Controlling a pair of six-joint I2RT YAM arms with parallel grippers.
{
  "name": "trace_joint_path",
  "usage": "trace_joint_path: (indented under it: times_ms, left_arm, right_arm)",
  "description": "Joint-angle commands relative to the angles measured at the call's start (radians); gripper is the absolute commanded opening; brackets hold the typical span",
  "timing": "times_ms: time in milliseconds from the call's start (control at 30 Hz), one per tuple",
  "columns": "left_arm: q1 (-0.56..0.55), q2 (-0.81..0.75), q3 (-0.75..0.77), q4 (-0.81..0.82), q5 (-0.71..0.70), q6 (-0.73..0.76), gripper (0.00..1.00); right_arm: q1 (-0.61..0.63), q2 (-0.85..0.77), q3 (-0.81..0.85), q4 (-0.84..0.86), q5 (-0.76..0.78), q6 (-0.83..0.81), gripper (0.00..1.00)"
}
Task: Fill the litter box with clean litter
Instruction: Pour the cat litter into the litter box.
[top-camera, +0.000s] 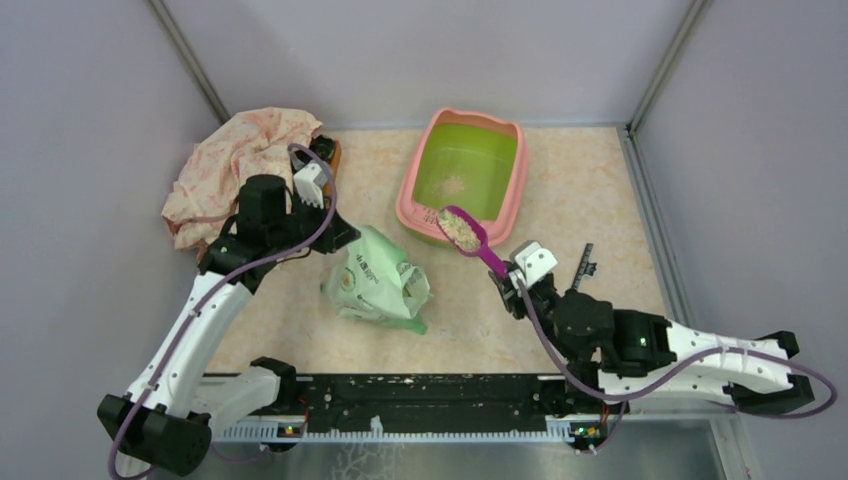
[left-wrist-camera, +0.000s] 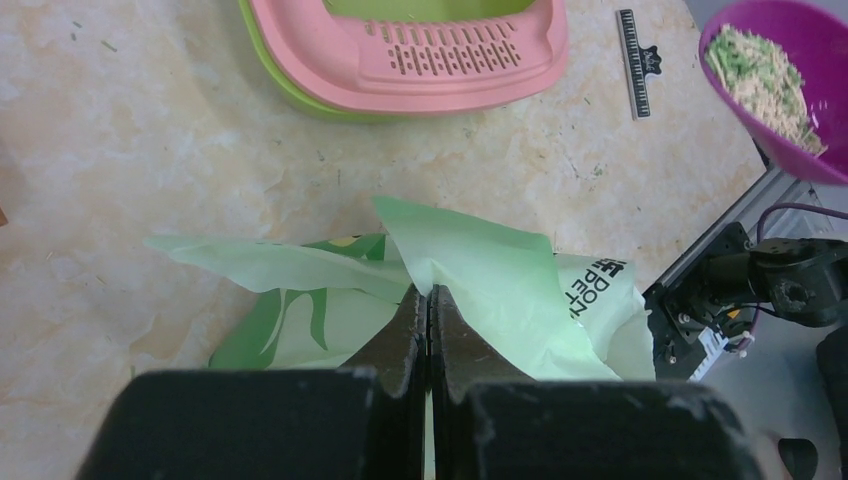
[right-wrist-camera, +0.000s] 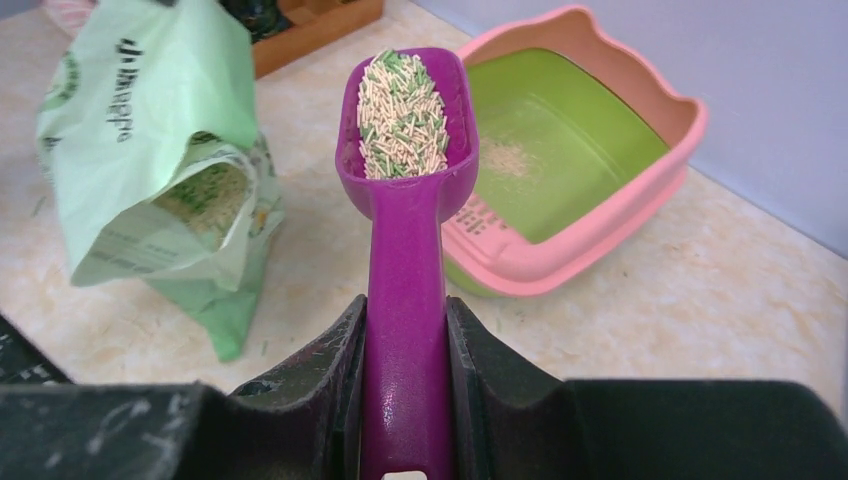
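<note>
**At the brink, ready to pour**

Your right gripper (right-wrist-camera: 405, 335) clamps the handle of the magenta plastic scoop (right-wrist-camera: 405, 230). Its long axis points forward-left at the pink-rimmed, lime-green plastic litter box (top-camera: 412, 195). The bowl of pale beige clean litter (right-wrist-camera: 400, 115) hangs by the near ledge, with the arm raised high. Your left gripper (left-wrist-camera: 428, 325) pinches the light green printed bag (left-wrist-camera: 500, 280).

The left arm (top-camera: 190, 335) and right arm (top-camera: 745, 362) have white shells and black joints. A purple cable (top-camera: 333, 203) trails back from behind each pair of jaws. The fingers (right-wrist-camera: 320, 370) are thick matte black, scuffed pale at the edges.
</note>
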Motion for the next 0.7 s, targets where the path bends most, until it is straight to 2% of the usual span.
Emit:
trace_joint_path:
  times_ms: [0,167,333,500,667]
  left_arm:
    - [-0.002,-0.024,0.008,0.128,0.082,-0.023,0.00]
    - [-0.002,-0.037,-0.003,0.138,0.089,-0.025,0.00]
    - [-0.003,-0.048,-0.004,0.138,0.099,-0.031,0.00]
    - [-0.001,-0.055,-0.003,0.142,0.112,-0.034,0.00]
    - [-0.002,-0.059,-0.005,0.150,0.126,-0.042,0.00]
  right_arm:
    - [-0.116,0.076,0.111,0.089,0.062,-0.034,0.00]
    - [-0.404,0.170,0.143,0.104,-0.226,0.017,0.00]
    - [-0.621,0.310,0.199,0.117,-0.448,0.036,0.00]
    - [-0.789,0.470,0.329,0.077,-0.613,0.077,0.00]
    - [-0.933,0.707,0.540,-0.080,-0.728,0.076,0.00]
